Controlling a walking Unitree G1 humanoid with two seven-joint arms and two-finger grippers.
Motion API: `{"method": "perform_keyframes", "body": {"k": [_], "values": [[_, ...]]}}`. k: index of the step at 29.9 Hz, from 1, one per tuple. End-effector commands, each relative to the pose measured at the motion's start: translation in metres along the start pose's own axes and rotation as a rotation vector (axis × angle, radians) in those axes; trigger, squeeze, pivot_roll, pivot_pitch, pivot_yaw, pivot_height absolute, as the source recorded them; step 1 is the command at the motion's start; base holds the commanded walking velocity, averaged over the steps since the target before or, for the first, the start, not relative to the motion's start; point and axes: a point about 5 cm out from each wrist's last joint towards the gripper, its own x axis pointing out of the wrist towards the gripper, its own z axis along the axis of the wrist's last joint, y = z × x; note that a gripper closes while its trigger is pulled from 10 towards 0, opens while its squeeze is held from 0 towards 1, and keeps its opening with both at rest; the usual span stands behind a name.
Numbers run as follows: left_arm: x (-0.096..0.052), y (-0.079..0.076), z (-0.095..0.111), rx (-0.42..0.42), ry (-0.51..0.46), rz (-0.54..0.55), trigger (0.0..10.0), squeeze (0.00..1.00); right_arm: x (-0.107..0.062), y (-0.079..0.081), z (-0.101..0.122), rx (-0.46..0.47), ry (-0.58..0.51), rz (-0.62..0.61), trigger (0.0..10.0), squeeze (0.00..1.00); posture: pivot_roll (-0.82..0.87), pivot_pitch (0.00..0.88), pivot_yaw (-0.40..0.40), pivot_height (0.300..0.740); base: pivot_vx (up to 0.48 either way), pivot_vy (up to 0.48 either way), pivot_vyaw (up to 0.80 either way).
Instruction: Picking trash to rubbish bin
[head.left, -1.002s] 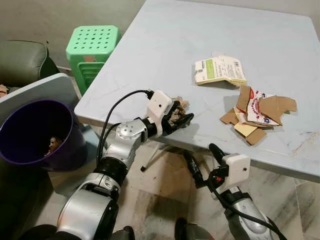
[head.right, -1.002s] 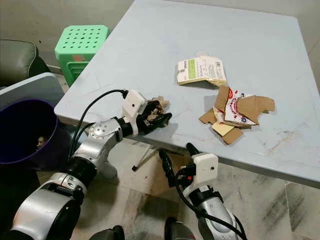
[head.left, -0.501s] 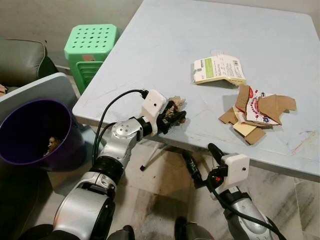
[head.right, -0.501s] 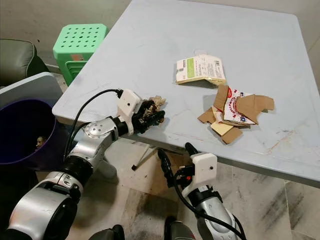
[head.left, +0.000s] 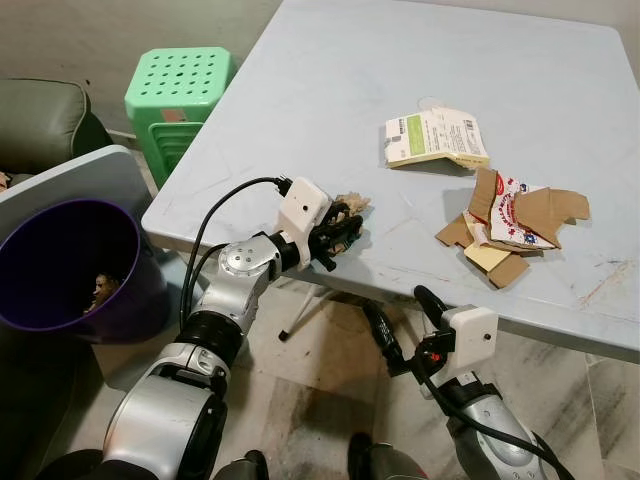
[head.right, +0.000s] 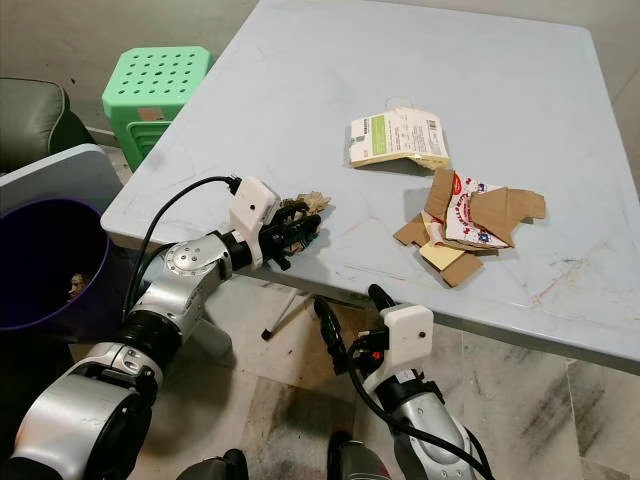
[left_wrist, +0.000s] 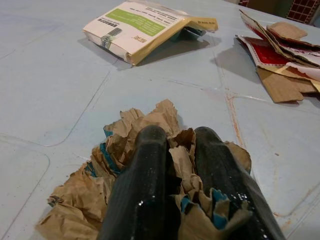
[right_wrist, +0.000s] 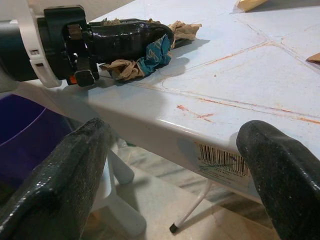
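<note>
Right gripper (head.left: 400, 325): nearest me, held below the table's front edge, its two black fingers spread wide with nothing between them.
Left gripper (head.left: 340, 228): I have it reaching over the near edge of the table (head.left: 300, 90), fingers pinching the crumpled brown paper (left_wrist: 150, 125), which lies on the tabletop close to that edge; blue scraps show in the wad.
Purple bin (head.left: 60, 260): on a plastic chair to my left, beside the table, with some rubbish visible inside.
Torn cardboard pieces (head.left: 515, 222): farther in on the table, to my right, a loose overlapping pile with red print.
Flattened carton (head.left: 435, 137): just beyond that pile, white with a green label.
Green stool (head.left: 175, 90): on the floor at the table's far left side.
</note>
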Motion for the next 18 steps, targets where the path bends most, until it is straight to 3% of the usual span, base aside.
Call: {"method": "perform_keyframes", "body": {"k": [1,18], "values": [[-0.005,-0.004,-0.017,-0.019,0.07,-0.011,0.0,0.0,-0.001,0.003,0.001,0.02,-0.004,0.017,10.0,0.0,-0.14,0.246,0.006,0.74,0.0,0.0,0.0],[-0.007,0.011,-0.007,0.01,0.058,0.046,0.0,0.0,0.003,0.016,0.013,0.107,-0.044,0.143,10.0,0.0,-0.14,0.233,0.004,0.74,0.0,0.0,0.0]]}}
